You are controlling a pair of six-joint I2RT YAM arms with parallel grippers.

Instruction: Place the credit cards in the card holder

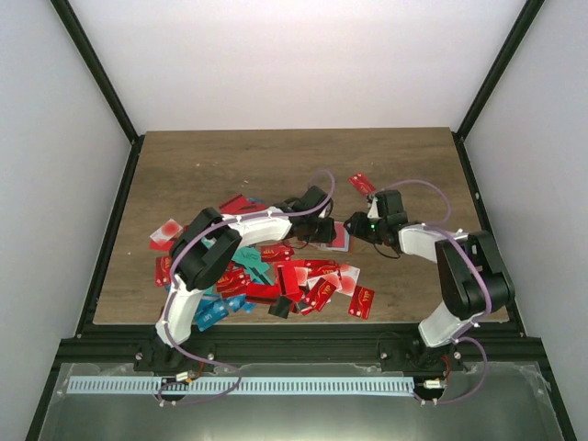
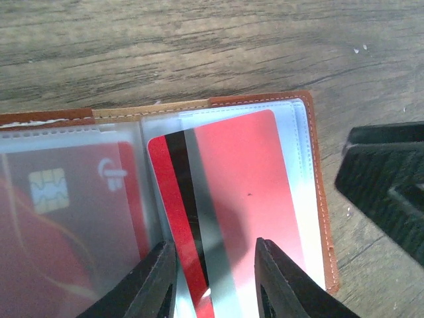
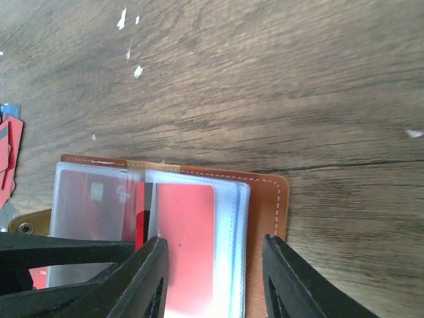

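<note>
Credit cards (image 1: pixel 276 276), too many to count, are lying heaped on the near half of one wood-grain table (image 1: pixel 276 165) enclosed by white walls. One brown card holder (image 2: pixel 319 199) is lying open just beyond the heap, with a red card (image 2: pixel 252 179) at its right clear sleeve. Left gripper (image 2: pixel 215 248) is hovering over that card with jaws apart. Right gripper (image 3: pixel 215 244), jaws also apart, is straddling the holder's right page. Contact is unclear.

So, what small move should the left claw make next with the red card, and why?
Probably nudge the red card a little straighter and deeper into the clear sleeve of the card holder: it lies tilted against the sleeve's stitching, and the left claw straddles its near end with jaws apart.
</note>
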